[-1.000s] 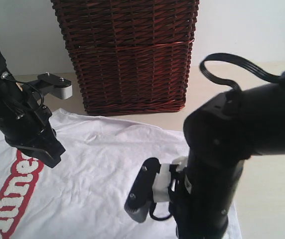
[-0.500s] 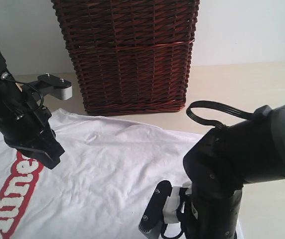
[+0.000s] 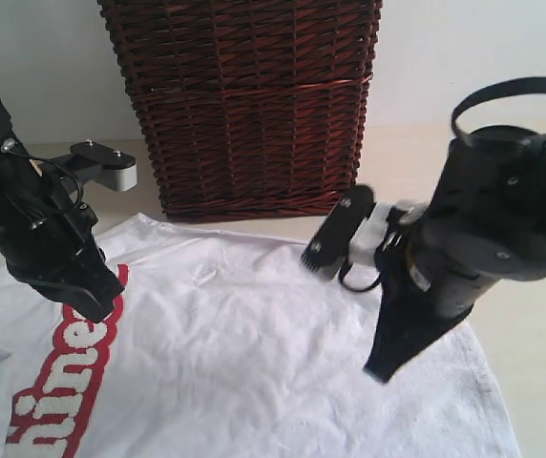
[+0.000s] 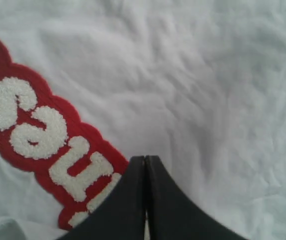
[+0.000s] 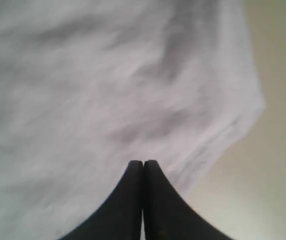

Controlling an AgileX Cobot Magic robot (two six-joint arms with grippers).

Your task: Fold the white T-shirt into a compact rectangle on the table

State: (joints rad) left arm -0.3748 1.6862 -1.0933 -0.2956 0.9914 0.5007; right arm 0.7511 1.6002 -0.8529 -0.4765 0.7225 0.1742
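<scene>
The white T-shirt (image 3: 254, 353) lies spread on the worktop (image 3: 540, 315), cut off at the lower edge. Its red lettering (image 3: 73, 372) is partly hidden behind my left gripper (image 4: 144, 160), jaws pressed together with nothing visible between them. My right gripper (image 5: 143, 164), equally closed, hangs near the shirt's right edge.

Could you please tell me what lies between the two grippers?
Only wrinkled cloth of the white T-shirt lies between left gripper and right gripper, per the exterior view.

Black arms (image 3: 488, 243), tapered black claws (image 4: 145, 162), grey screwed brackets (image 3: 109, 165), looped cable (image 3: 516, 88)
</scene>
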